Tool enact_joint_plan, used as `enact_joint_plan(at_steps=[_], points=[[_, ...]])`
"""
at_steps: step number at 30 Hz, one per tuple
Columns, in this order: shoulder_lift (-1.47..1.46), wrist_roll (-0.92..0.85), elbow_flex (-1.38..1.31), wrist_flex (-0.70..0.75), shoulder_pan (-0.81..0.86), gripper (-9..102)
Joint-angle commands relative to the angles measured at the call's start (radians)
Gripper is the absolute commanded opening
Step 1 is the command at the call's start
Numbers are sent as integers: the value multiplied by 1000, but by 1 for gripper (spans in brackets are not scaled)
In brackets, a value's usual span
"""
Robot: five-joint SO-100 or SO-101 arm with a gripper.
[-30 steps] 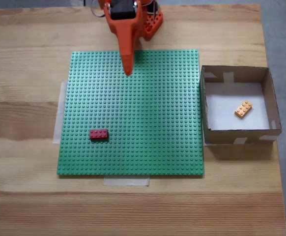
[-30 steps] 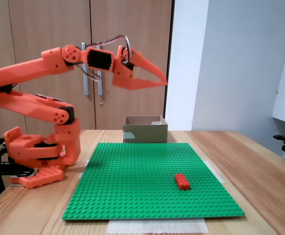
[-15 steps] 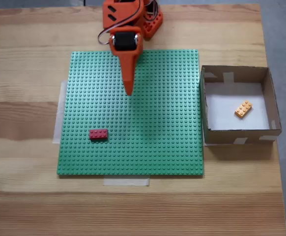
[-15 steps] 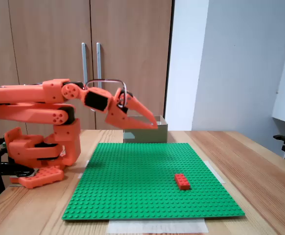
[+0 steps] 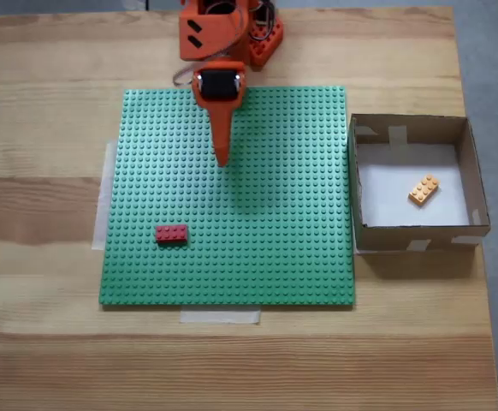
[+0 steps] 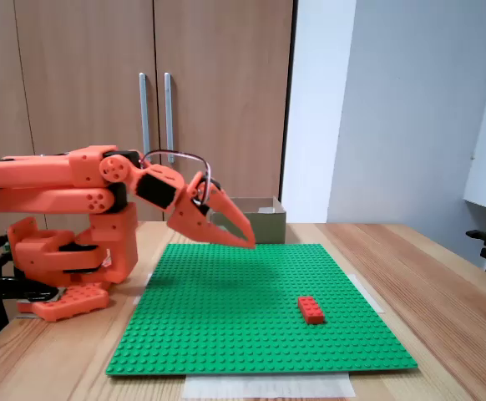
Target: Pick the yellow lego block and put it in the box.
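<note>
The yellow lego block lies tilted on the white bottom of the box, which stands right of the green baseplate in a fixed view from above. From the side, the box shows behind the arm. My orange gripper hangs low over the upper middle of the baseplate, far left of the box, shut and holding nothing. In the side fixed view the gripper points down and to the right, its tips just above the studs.
A green studded baseplate is taped to the wooden table. A red brick sits on its lower left, also seen as the red brick. The arm's orange base stands behind the plate.
The arm has folded down and drawn back toward its base. The gripper dropped from high above the plate to just over it and stayed shut. Both bricks stayed put.
</note>
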State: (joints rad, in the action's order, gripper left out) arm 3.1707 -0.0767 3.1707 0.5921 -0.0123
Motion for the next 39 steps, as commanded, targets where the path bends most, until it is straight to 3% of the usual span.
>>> enact_joint_plan(at_steps=[1, 16, 39], points=[[0, 5, 8, 34, 9, -1], [92, 32, 17, 187, 5, -1], [92, 31, 17, 187, 3, -1]])
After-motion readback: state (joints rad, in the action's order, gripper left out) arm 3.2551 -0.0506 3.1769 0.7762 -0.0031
